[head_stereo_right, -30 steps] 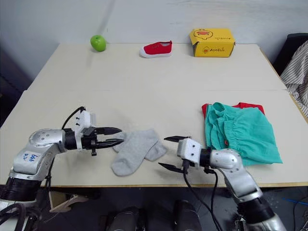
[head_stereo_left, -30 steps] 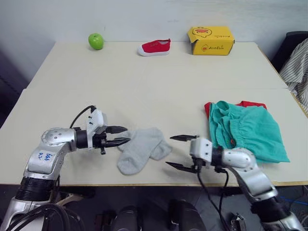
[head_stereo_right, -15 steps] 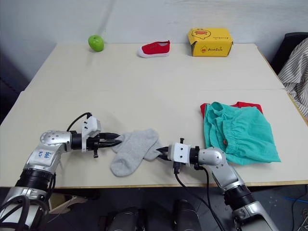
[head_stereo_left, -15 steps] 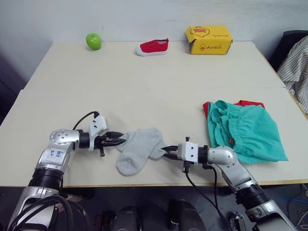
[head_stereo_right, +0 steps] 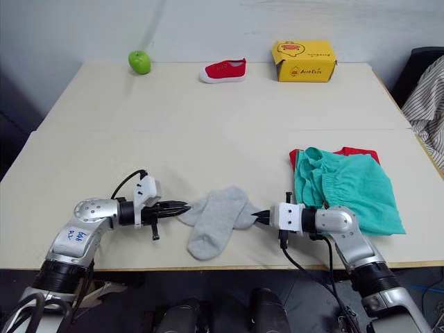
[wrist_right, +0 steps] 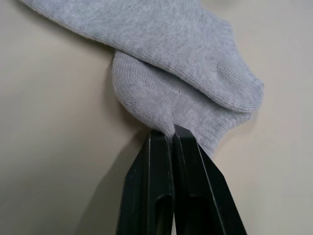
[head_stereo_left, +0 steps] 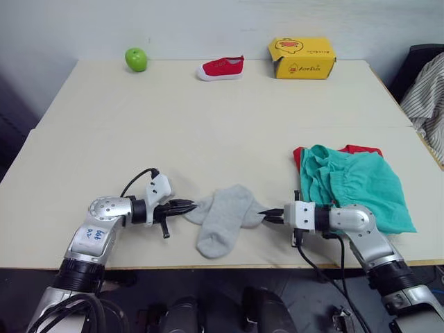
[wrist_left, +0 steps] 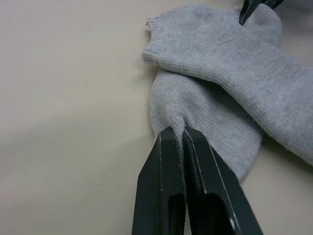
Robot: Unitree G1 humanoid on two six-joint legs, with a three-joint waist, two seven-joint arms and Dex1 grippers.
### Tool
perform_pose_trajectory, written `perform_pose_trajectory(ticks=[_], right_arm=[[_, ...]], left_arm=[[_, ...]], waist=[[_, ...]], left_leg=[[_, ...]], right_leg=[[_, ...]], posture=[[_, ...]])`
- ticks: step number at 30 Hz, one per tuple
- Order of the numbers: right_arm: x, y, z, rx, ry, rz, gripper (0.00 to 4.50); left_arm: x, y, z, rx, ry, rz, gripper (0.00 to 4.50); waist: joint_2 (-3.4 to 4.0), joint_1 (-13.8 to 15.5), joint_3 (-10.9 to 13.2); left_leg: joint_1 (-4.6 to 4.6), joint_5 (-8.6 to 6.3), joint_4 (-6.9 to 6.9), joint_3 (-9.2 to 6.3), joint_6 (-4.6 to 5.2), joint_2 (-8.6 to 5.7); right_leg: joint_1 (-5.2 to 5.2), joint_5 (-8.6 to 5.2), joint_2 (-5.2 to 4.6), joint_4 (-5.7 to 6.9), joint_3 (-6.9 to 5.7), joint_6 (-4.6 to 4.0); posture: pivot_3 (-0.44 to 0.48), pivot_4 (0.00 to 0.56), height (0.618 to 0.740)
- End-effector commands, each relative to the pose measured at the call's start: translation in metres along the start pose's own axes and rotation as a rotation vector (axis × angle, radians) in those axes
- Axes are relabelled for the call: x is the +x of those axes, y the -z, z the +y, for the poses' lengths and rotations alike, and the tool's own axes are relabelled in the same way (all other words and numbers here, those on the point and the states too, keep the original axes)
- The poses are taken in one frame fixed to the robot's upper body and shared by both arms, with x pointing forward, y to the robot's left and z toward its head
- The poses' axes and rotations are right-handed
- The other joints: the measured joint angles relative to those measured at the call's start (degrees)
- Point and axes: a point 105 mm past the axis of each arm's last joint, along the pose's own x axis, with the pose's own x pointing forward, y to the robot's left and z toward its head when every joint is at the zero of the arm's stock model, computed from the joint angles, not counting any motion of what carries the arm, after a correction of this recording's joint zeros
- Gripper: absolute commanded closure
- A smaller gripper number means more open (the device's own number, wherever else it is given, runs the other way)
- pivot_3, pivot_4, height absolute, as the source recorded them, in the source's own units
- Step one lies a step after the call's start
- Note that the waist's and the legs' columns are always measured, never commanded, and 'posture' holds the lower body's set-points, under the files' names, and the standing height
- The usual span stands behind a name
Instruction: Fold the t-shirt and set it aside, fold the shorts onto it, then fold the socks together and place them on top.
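- The table (head_stereo_left: 208,118) is big and pale, and the clothes lie along its near edge.
- The shorts (head_stereo_left: 357,187) lie flat on the right side, on top of the t-shirt (head_stereo_left: 361,149), which peeks out red at the far edge.
- The socks (head_stereo_left: 225,216) lie crossed over each other in the near middle, between the two arms and left of the shorts pile.
- Their long way runs slanted, from far right to near left.
- The left gripper (head_stereo_left: 189,206) is pinched tight on the socks' left end.
- The right gripper (head_stereo_left: 270,215) is pinched tight on their right end.
- The right arm is nearer the pile, so I think the socks must go to the right.
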Motion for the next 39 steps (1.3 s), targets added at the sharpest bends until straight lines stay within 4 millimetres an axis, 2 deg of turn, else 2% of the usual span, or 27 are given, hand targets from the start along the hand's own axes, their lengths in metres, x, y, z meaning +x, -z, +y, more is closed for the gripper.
perform_pose_trajectory(ticks=[1,3,6,9,10,12,14,15,16,18,24,28,33,36,39], right_arm=[[-0.011,0.009,-0.002,0.063,0.037,0.027,4.50],[-0.013,0.008,0.004,0.043,-0.014,0.032,4.05],[-0.021,0.001,0.010,0.058,-0.078,0.008,3.18],[-0.041,-0.010,0.018,0.199,-0.167,-0.014,2.10],[-0.047,-0.014,0.017,0.257,-0.179,-0.017,1.81],[-0.059,-0.019,0.013,0.359,-0.212,0.001,1.16],[-0.063,-0.026,-0.006,0.472,-0.185,-0.003,0.50],[-0.058,-0.026,-0.021,0.547,-0.135,-0.001,0.15],[-0.053,-0.028,-0.033,0.609,-0.104,-0.009,0.03],[-0.044,-0.030,-0.045,0.665,-0.081,-0.007,0.03],[-0.001,-0.025,-0.072,0.707,-0.051,0.055,0.03],[0.028,-0.023,-0.080,0.721,-0.065,0.087,0.03],[0.047,-0.025,-0.085,0.731,-0.070,0.093,0.03],[0.052,-0.022,-0.081,0.718,-0.100,0.120,0.00],[0.052,-0.018,-0.077,0.706,-0.113,0.139,0.65]], left_arm=[[-0.002,-0.005,-0.017,-0.027,0.069,0.003,4.01],[-0.004,-0.003,-0.016,-0.045,0.046,0.008,3.51],[-0.021,-0.003,-0.005,-0.001,-0.051,0.020,2.56],[-0.042,-0.003,-0.004,0.028,-0.131,0.071,1.53],[-0.048,0.000,-0.006,0.027,-0.146,0.119,1.24],[-0.055,-0.006,-0.014,-0.047,-0.143,0.099,0.63],[-0.058,-0.014,-0.040,-0.205,-0.054,0.067,0.05],[-0.055,-0.010,-0.057,-0.279,-0.002,0.110,0.00],[-0.053,-0.006,-0.074,-0.353,0.052,0.155,0.00],[-0.051,-0.001,-0.094,-0.431,0.115,0.226,0.00],[-0.019,0.005,-0.094,-0.457,-0.047,0.256,0.00],[0.005,0.007,-0.102,-0.480,-0.083,0.264,0.00],[0.012,0.016,-0.108,-0.446,-0.105,0.338,0.00],[0.014,0.017,-0.107,-0.435,-0.116,0.345,0.56],[0.016,0.019,-0.108,-0.437,-0.111,0.355,1.51]], waist=[[0.00,-0.01,0.00],[0.00,0.04,0.00],[0.00,0.14,0.00],[0.00,0.08,0.00],[0.00,0.09,0.00],[0.00,0.09,0.01],[-0.04,-0.01,0.06],[-0.09,-0.43,0.09],[-0.09,-0.82,0.09],[-0.09,-1.29,0.09],[-0.04,-0.54,0.08],[-0.01,0.43,0.04],[0.01,0.54,-0.04],[0.08,0.35,-0.08],[0.12,0.27,-0.12]], left_leg=[[0.00,0.00,0.00,0.00,0.00,0.00],[0.00,0.00,0.00,0.00,0.00,0.01],[0.01,0.00,0.02,-0.08,0.01,-0.01],[-0.05,-0.05,-0.01,-0.12,-0.03,0.09],[-0.04,-0.06,-0.02,-0.14,-0.04,0.10],[-0.06,-0.08,-0.01,-0.14,-0.01,0.12],[-0.05,-0.10,0.01,-0.13,0.04,0.09],[-0.06,-0.11,0.07,-0.13,0.05,0.11],[-0.03,-0.10,0.08,-0.09,0.05,0.17],[0.02,-0.07,0.07,-0.12,-0.01,0.14],[-0.01,-0.01,0.01,-0.31,-0.21,0.01],[-0.05,0.14,0.02,-0.31,0.05,-0.30],[-0.05,0.16,0.02,-0.38,0.11,-0.40],[-0.05,0.15,0.02,-0.41,0.12,-0.41],[-0.05,0.15,0.02,-0.42,0.11,-0.39]], right_leg=[[0.00,0.00,0.00,0.00,0.02,0.00],[0.00,0.00,-0.01,0.00,0.06,0.00],[0.04,0.00,-0.05,-0.06,0.08,0.00],[0.02,-0.01,-0.05,-0.07,0.12,-0.03],[0.03,-0.02,-0.05,-0.08,0.11,-0.04],[0.03,-0.02,-0.06,-0.11,0.10,-0.04],[0.04,-0.02,-0.13,-0.13,0.12,-0.04],[0.03,-0.02,-0.21,-0.28,0.13,-0.04],[0.04,-0.01,-0.50,-0.27,0.13,-0.05],[0.03,-0.05,-0.59,-0.19,0.11,-0.12],[0.00,-0.16,-0.55,0.00,-0.04,-0.32],[0.01,-0.05,-0.58,0.04,0.00,-0.12],[0.08,-0.01,-0.72,0.00,0.01,-0.06],[0.09,-0.01,-0.74,-0.01,0.01,-0.06],[0.10,-0.01,-0.74,-0.01,0.00,-0.06]], posture=[[0.000,0.150,0.740],[0.000,0.150,0.740],[0.000,0.150,0.740],[0.000,0.150,0.740],[0.000,0.150,0.740],[0.000,0.150,0.740],[0.000,0.150,0.740],[0.000,0.150,0.740],[0.000,0.150,0.740],[0.000,0.150,0.740],[0.000,0.150,0.740],[0.000,0.150,0.740],[0.000,0.150,0.740],[0.000,0.150,0.740],[0.000,0.150,0.740]])
